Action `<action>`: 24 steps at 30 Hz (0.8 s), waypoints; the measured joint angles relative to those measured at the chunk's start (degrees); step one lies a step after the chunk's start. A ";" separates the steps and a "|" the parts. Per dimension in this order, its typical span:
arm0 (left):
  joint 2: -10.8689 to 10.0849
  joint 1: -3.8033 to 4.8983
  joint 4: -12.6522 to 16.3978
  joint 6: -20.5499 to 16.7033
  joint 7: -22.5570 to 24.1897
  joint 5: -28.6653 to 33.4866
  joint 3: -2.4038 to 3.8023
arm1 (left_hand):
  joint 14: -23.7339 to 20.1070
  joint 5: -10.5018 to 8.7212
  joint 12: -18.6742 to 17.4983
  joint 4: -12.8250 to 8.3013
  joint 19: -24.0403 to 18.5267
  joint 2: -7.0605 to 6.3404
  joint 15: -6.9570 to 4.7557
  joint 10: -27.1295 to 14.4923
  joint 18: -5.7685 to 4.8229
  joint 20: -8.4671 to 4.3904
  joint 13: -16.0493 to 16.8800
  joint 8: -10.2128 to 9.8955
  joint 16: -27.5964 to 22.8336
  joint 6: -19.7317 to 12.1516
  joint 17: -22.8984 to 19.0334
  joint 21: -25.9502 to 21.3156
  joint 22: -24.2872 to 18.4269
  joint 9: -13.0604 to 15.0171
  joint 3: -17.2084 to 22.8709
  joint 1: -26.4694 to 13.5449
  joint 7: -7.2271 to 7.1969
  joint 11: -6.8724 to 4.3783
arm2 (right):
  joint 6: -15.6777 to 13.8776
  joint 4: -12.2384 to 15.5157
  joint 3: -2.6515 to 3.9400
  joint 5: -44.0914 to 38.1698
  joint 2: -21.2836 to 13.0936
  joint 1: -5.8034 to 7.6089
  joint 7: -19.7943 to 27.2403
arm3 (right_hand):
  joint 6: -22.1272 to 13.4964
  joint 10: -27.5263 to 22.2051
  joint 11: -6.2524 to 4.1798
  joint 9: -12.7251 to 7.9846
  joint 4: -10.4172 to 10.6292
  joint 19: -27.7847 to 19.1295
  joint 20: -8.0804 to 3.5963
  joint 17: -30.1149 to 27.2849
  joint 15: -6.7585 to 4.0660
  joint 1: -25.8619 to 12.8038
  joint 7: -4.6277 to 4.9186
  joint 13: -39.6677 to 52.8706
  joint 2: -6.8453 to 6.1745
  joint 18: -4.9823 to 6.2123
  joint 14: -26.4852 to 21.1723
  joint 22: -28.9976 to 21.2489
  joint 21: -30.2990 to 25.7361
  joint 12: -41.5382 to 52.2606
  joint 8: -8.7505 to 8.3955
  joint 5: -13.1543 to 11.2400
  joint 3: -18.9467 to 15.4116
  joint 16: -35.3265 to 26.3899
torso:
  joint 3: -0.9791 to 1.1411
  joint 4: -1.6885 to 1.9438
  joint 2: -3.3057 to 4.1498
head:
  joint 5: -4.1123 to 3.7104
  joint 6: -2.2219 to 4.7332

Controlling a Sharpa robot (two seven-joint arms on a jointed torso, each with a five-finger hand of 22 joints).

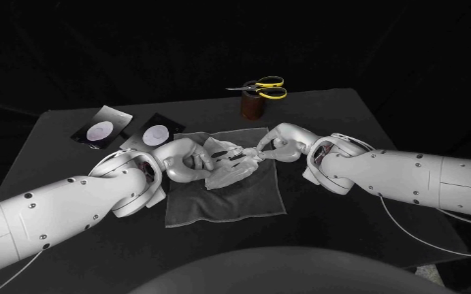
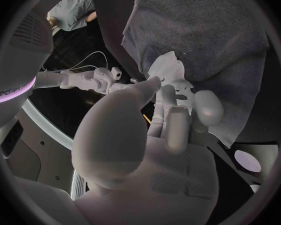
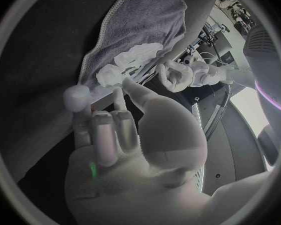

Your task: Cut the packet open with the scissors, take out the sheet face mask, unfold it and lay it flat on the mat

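Noting a far-left packet [image 1: 101, 128] and a second packet [image 1: 157, 133] lying flat at 10 o'clock off the grey mat [image 1: 231, 205]. My left hand [image 1: 188, 162] pinches the crumpled sheet mask [image 1: 231, 166] over the mat. Scissors [image 1: 263, 88] lie across the top of a brown holder [image 1: 253, 107] at 12 o'clock. My right hand [image 1: 279, 146] is at the mask's 2 o'clock edge with its fingers closed. I cannot tell whether they grip it.

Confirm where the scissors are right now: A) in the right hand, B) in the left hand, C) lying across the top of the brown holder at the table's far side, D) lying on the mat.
C: the yellow-handled scissors lie across the top of the brown holder, beyond the far edge of the mat.
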 measured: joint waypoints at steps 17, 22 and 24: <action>0.18 -1.13 0.42 -0.61 -1.03 -9.44 -0.14 | 0.46 0.00 8.04 -0.10 3.74 0.19 -0.36 3.78 -0.91 -0.31 9.37 -0.45 2.56 0.87 2.78 6.22 6.26 -1.52 -0.52 0.75 -1.17 -1.18 | 3.23 -1.36 -0.01 0.32 1.59 0.06 -1.80 | -0.10 0.15 0.15 -0.17 0.55 -0.19 0.19 0.00 0.29 -0.44 0.06 0.04 0.03 -0.31 0.10 -0.11 -0.54 -0.37 -0.20 0.00 -1.01 -0.11 | 0.07 -0.07 -0.02 | 0.06 0.00; 0.22 -1.17 0.51 0.54 -1.65 -10.66 -0.14 | 0.52 0.00 8.68 -0.22 3.94 0.43 -0.68 4.50 -1.49 -0.51 10.71 -0.79 2.73 1.15 2.78 6.59 6.66 -1.87 -0.03 1.00 -1.28 -1.48 | 3.52 -2.19 -0.01 0.32 2.31 0.06 -1.92 | -0.02 0.15 0.15 -0.22 0.55 -0.19 0.19 0.03 0.29 -0.29 -0.02 0.04 0.18 -0.32 0.10 -0.11 -0.54 -0.37 -0.20 0.00 -1.01 -0.12 | 0.05 -0.04 0.00 | 0.13 0.00; 0.22 -1.18 0.51 1.05 -1.90 -11.02 -0.14 | 0.43 0.00 8.81 -0.24 4.09 0.43 -0.77 4.72 -1.80 -0.66 11.21 -1.21 2.73 1.16 2.79 6.82 6.79 -2.15 0.29 1.00 -1.29 -1.71 | 3.56 -2.51 -0.01 0.34 2.51 0.06 -1.93 | -0.02 0.15 0.15 -0.23 0.55 -0.19 0.18 0.04 0.30 -0.29 -0.02 0.03 0.18 -0.32 0.09 -0.11 -0.54 -0.37 -0.20 0.00 -1.01 -0.12 | 0.04 -0.03 0.00 | 0.16 0.00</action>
